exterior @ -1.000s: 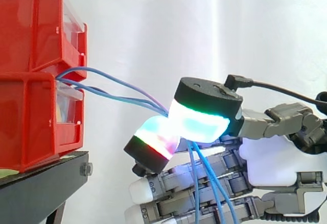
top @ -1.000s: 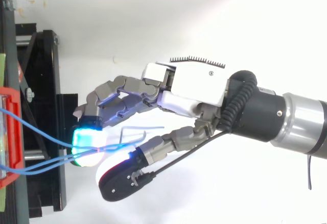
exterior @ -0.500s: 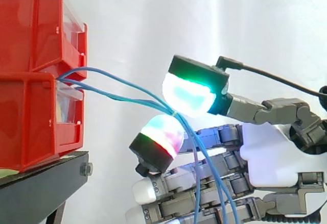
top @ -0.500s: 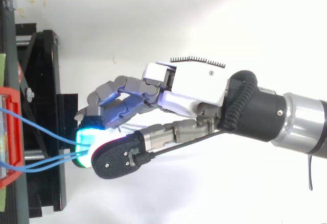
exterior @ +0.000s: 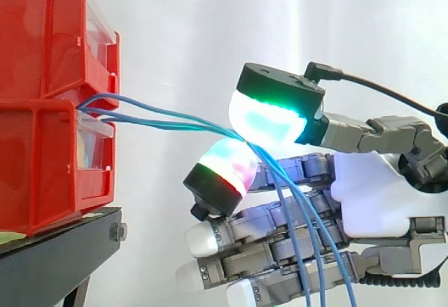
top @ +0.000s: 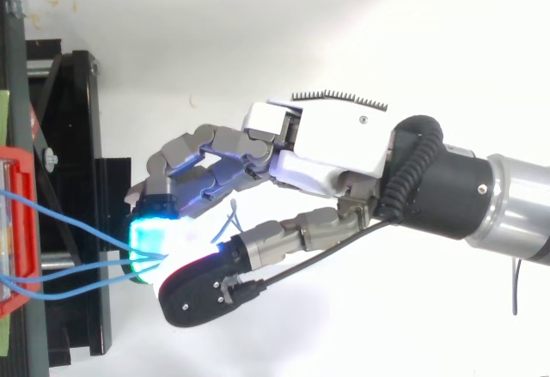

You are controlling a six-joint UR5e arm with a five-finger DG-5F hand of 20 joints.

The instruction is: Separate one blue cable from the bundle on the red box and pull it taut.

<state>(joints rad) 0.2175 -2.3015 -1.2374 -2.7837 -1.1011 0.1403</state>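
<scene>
Three thin blue cables (exterior: 154, 123) run from the front of the stacked red bins (exterior: 42, 146) rightward to my hand (exterior: 378, 202). The green-white thumb pad (exterior: 269, 115) and a red-green finger pad (exterior: 224, 170) meet on the cables about halfway across the side view. Past the pinch the cables hang down in front of the curled lower fingers. Seen from above, the hand (top: 335, 145) reaches in from the right and the cables (top: 77, 222) fan out from the red bin (top: 19, 222) to the glowing pads. All three cables seem to pass through the same pinch.
The red bins rest on a black stand (exterior: 63, 244) whose frame (top: 73, 136) lies along the left of the top view. A white curtain hangs behind the work. The arm's wrist (top: 507, 214) fills the right side.
The thumb pad lifted off the cables half a second ago and has come back down onto them. The hand sits a little higher, and the cables run straighter from the bins.
</scene>
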